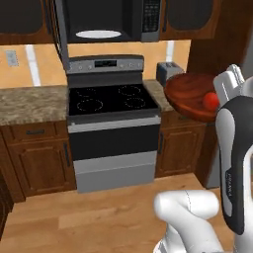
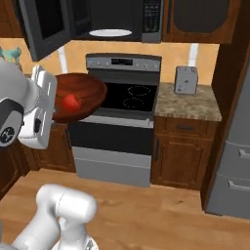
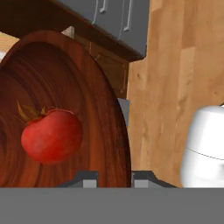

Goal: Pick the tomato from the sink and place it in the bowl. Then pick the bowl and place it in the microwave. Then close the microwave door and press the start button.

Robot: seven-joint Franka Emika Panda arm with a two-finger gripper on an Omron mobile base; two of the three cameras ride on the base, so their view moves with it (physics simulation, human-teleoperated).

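**Bowl held aloft, tomato inside**

Two-finger gripper (image 3: 114,178) closed narrowly on the rim of the shallow reddish-brown wooden bowl (image 3: 65,109), carried in the air and tilted. Small bright red tomato (image 3: 51,135) rests inside the bowl. Dark over-range microwave (image 2: 114,19) far ahead above the black glass-top stove (image 1: 111,99); microwave door (image 2: 46,24) swung open to the left.

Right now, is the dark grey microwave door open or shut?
Open: the microwave door is swung out to the left, exposing the black interior and white turntable plate.
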